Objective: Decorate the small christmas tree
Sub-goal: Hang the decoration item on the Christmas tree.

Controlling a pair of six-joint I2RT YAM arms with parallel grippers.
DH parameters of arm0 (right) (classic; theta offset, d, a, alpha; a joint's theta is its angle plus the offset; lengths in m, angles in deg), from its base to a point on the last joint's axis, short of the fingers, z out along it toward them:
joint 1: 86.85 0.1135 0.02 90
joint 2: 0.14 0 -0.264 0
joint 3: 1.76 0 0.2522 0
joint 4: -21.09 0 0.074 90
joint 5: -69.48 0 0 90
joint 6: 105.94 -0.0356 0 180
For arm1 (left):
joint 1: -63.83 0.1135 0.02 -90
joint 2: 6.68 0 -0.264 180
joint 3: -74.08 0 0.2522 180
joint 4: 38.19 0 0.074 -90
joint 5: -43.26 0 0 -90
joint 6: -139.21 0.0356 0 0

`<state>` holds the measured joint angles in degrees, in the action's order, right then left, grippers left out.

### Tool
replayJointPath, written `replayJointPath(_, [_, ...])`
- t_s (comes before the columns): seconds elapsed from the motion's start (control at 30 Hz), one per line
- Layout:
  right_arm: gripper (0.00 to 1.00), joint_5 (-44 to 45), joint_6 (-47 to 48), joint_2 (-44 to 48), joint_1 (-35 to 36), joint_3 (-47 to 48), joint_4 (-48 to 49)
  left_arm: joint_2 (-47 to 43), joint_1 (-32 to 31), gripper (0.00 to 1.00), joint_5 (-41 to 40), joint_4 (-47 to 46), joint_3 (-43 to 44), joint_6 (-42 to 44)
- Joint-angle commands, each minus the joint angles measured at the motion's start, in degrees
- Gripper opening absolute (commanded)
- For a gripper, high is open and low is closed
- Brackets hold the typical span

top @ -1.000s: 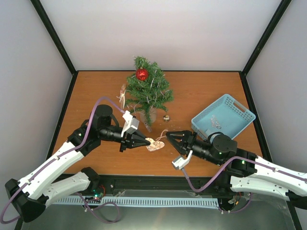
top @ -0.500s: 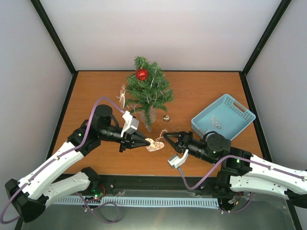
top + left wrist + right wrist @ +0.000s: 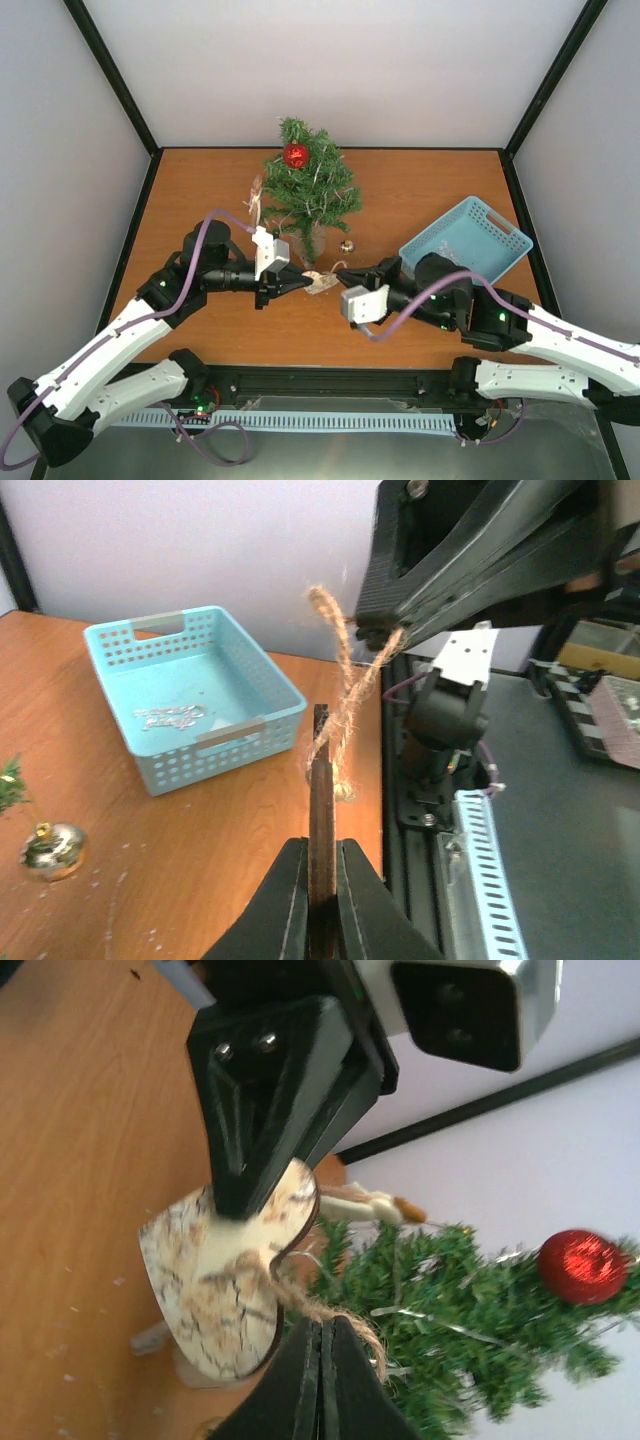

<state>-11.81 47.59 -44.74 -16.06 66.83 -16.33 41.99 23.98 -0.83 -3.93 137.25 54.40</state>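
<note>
Twine first: right jaws are pinched shut on the twine loop (image 3: 330,1312), and left jaws clamp the wooden heart (image 3: 225,1290) edge-on, both above the desk (image 3: 420,200). Just beyond stands the small christmas tree (image 3: 310,192). I'd hold the loop taut and spread, then slip it over a sturdy outer branch.

Beside the small christmas tree (image 3: 455,1360), the right gripper (image 3: 322,1326) pinches twine (image 3: 338,1316) on a wooden heart (image 3: 225,1285) the left gripper (image 3: 238,1210) clamps.

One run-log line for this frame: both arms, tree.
left gripper: shut on heart ornament | right gripper: shut on twine loop | small christmas tree: red ball hung, heart not yet
</note>
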Motion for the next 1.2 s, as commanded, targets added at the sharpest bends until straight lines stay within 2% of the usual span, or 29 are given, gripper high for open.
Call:
replayJointPath(0.0, [0.03,2.56,-21.82,-4.92,0.18,8.19,-9.49,1.08,-0.31,0.01,-8.35,0.81,2.45,4.19])
replayJointPath(0.27, [0.03,-1.85,-44.28,-11.42,-3.08,20.25,-21.49,-1.62,-0.3,0.01,-18.34,-0.66,0.92,6.57])
replayJointPath(0.57, [0.03,-3.23,-64.07,-19.27,-3.81,26.38,-29.53,-5.26,-0.29,0.01,-18.23,-0.05,-1.53,18.66])
replayJointPath(0.67, [0.03,-3.08,-66.36,-21.11,-3.82,28.38,-32.4,-5.63,-0.31,0.01,-19.31,2.39,-1.05,22.6])
replayJointPath(0.8, [0.04,3.0,-67.28,-22.48,-3.79,33.62,-35.21,-3.73,-0.31,0.01,-19.28,4.53,-0.28,23.79])
replayJointPath(0.9, [0.08,6.84,-66.22,-22.28,-3.85,37.12,-34.11,-2.74,-0.3,0.0,-19.32,4.47,-0.29,22.27])
replayJointPath(0.93, [0.15,8.31,-64.89,-21.81,-3.81,36.97,-32.76,-2.52,-0.3,0.01,-19.02,4.51,-0.25,21.52])
replayJointPath(1.0, [0.37,12.13,-61.84,-19.99,-3.81,33.36,-27.17,-2.16,-0.31,0.01,-18.74,4.18,0.18,18.23])
replayJointPath(1.1, [0.42,16.77,-59.05,-15.38,-3.81,23.88,-15.26,-1.72,-0.31,0.01,-16.94,4.72,0.95,13.62])
replayJointPath(1.17, [0.42,15.49,-61.15,-11.85,-3.81,18.51,-8.47,-2.09,-0.31,0.01,-14.55,3.84,0.93,9.74])
